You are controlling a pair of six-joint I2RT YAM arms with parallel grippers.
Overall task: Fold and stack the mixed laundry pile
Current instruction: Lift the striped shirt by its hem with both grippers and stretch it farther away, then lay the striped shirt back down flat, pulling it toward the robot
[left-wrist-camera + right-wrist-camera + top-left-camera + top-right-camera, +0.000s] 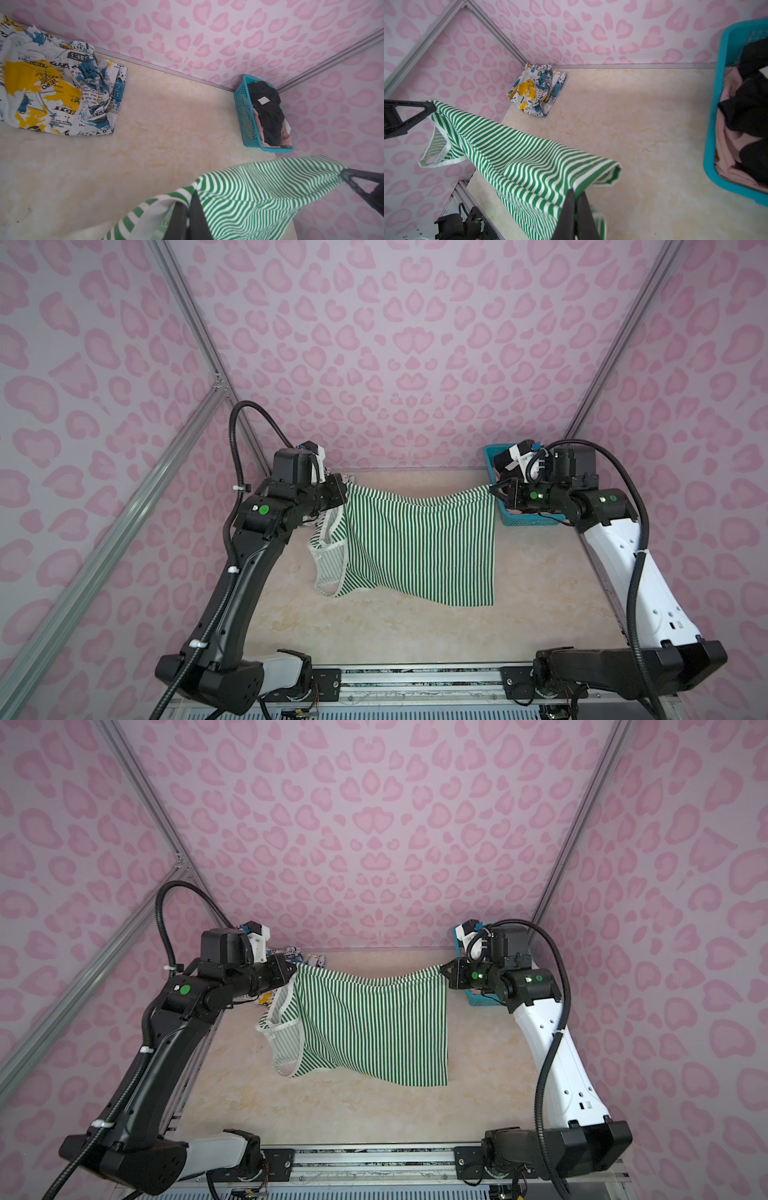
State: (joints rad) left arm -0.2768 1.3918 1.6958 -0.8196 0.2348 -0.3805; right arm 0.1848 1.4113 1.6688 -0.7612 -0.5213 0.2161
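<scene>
1. Both arms, the left arm and the right arm, rise from the near edge and reach to the far side.
2. Between them the table is bare in the middle, probably kept free for folding.
3. Above it the green-and-white striped top hangs like a curtain, stretched from left to right to make it flat.
4. At the far right, the teal basket holds the black garment and the pale pink garment, not yet folded.
5. At the far left corner the white printed garment lies roughly folded, I think as the start of the stack.
6. At the top's upper left corner the left gripper is pinched closed on the cloth, and the right gripper does the same at the upper right corner.
</scene>
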